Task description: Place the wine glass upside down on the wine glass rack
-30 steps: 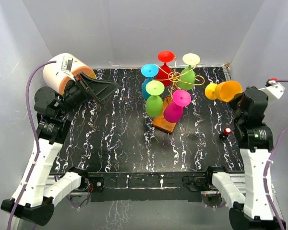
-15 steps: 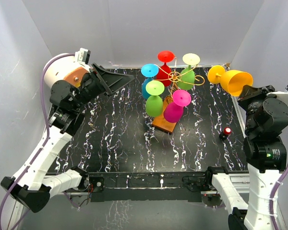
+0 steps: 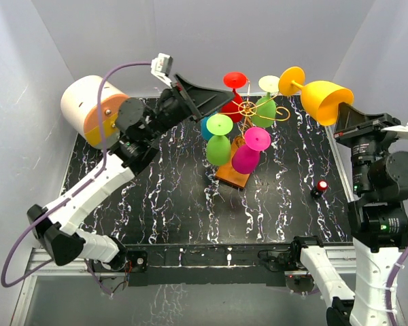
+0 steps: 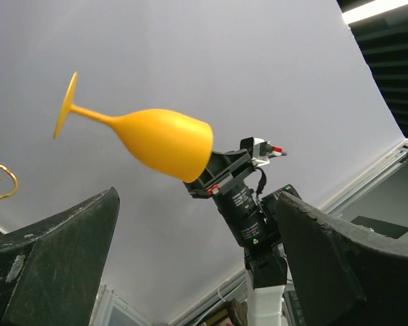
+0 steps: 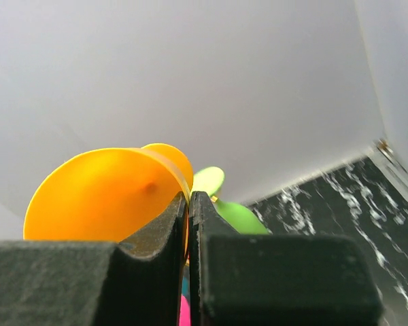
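Note:
A yellow-orange wine glass (image 3: pixel 323 100) lies nearly on its side in the air at the back right, its foot (image 3: pixel 291 80) pointing left toward the rack. My right gripper (image 3: pixel 345 117) is shut on its rim; in the right wrist view the fingers (image 5: pixel 189 204) pinch the bowl wall (image 5: pixel 102 197). The wine glass rack (image 3: pixel 262 111), gold wire on an orange-brown base (image 3: pixel 232 176), carries several coloured glasses upside down. My left gripper (image 3: pixel 214 100) hangs open and empty beside the rack's left side. The left wrist view looks between its fingers (image 4: pixel 197 258) at the held glass (image 4: pixel 164 141).
A cream-and-orange cylinder (image 3: pixel 92 109) lies at the back left corner. A small red object (image 3: pixel 321 185) sits on the black marbled table (image 3: pixel 163 197) near the right arm. White walls close in the back and both sides.
My left arm has swung up and right from the cylinder to the rack, its jaws widening. My right arm has lifted the glass higher and carried it toward the back.

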Controlling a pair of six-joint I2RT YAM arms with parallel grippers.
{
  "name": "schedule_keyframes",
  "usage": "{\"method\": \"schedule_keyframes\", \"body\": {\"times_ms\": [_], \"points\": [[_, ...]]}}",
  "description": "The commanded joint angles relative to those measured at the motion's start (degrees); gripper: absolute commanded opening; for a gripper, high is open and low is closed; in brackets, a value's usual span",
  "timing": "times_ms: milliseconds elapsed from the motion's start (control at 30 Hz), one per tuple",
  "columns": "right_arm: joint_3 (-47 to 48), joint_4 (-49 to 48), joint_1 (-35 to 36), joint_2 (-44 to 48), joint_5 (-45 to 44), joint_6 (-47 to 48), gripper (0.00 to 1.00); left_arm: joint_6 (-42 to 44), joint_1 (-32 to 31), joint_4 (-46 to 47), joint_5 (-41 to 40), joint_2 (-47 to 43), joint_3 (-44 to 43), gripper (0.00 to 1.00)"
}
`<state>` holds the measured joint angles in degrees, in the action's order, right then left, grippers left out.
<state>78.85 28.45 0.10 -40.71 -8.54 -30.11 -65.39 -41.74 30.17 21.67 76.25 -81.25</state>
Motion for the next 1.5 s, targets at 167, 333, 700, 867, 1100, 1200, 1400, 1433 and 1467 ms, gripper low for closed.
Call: {"method": "schedule_keyframes", "body": {"times_ms": [167, 333, 700, 867, 1100, 1200, 1400, 1433, 1467], "points": [[-9.0, -28.56, 1.16, 5.42, 9.81, 0.69, 0.0, -2.22, -6.75, 1.51, -4.79, 8.84, -11.98, 0.99], [-10.34, -31.02, 1.13, 4.88, 12.82, 0.04, 0.0, -3.87, -10.19, 3.2, -5.99, 13.85, -15.56, 0.99], [-11.48, -31.84, 1.14, 4.62, 16.71, -0.51, 0.0, -16.06, -11.55, 10.32, -11.63, 19.64, -18.92, 0.74], [-12.79, -31.26, 1.18, 5.25, 17.94, 0.17, 0.0, -16.05, -11.97, 8.25, -14.6, 19.34, -19.78, 0.66], [-13.32, -31.68, 1.2, 5.86, 23.23, 0.24, 0.0, -16.71, -12.23, 7.48, -16.74, 19.13, -20.33, 0.5], [-13.76, -31.87, 1.16, 5.98, 25.29, 0.05, 0.0, -16.7, -12.23, 8.27, -17.01, 19.5, -20.81, 0.43], [-14.8, -31.87, 1.15, 6.32, 28.64, 0.12, 0.0, -15.22, -12.24, 8.71, -17.44, 19.87, -22.43, 0.23], [-14.92, -31.87, 1.16, 6.38, 29.11, 0.26, 0.0, -14.83, -12.24, 8.69, -17.45, 19.81, -22.53, 0.2], [-14.99, -31.94, 1.22, 6.43, 29.66, 0.44, 0.0, -14.48, -12.25, 8.88, -17.57, 19.75, -22.54, 0.17]]}}
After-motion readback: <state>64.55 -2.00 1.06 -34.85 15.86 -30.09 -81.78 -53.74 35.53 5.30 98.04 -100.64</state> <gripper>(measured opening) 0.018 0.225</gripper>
